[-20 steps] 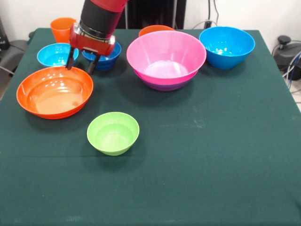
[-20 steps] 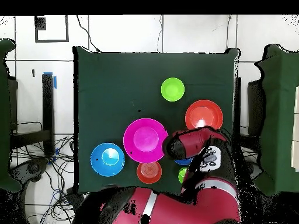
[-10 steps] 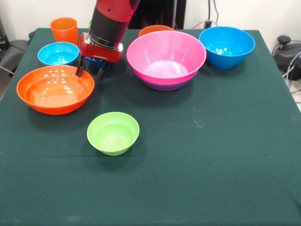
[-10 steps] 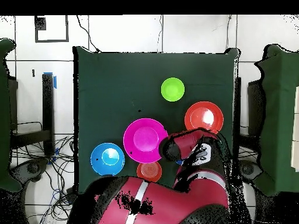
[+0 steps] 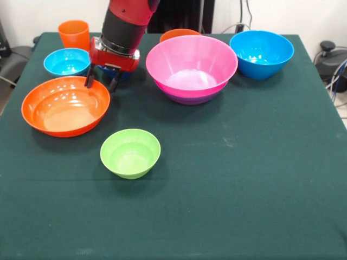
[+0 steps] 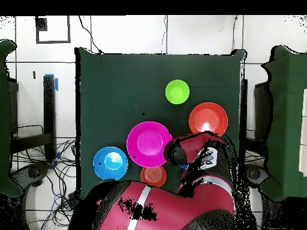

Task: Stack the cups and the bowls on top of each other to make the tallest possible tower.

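Observation:
My gripper (image 5: 101, 83) is open, its fingertips (image 5: 88, 82) at the far rim of the wide shallow orange bowl (image 5: 65, 105), which also shows in the overhead view (image 6: 208, 118). The pink bowl (image 5: 191, 64) sits nested in the purple bowl (image 5: 187, 98). The big blue bowl (image 5: 261, 53) stands at the far right. The small lime-green bowl (image 5: 130, 153) sits alone near the front. The light-blue bowl (image 5: 66, 61), the orange cup (image 5: 74, 33) and the small orange bowl (image 5: 179, 34) stand at the back. The dark-blue bowl (image 5: 120, 73) is mostly hidden behind the gripper. The lime-green cup is hidden.
The table's dark green cloth (image 5: 244, 179) covers the whole top. In the overhead view the red arm (image 6: 198, 173) covers the table's near corner. Cables and dark equipment (image 5: 331, 59) lie beyond the right table edge.
My gripper has moved right and a little toward the back, staying at the orange bowl's far rim. The wide orange bowl has slid slightly toward the pink bowl.

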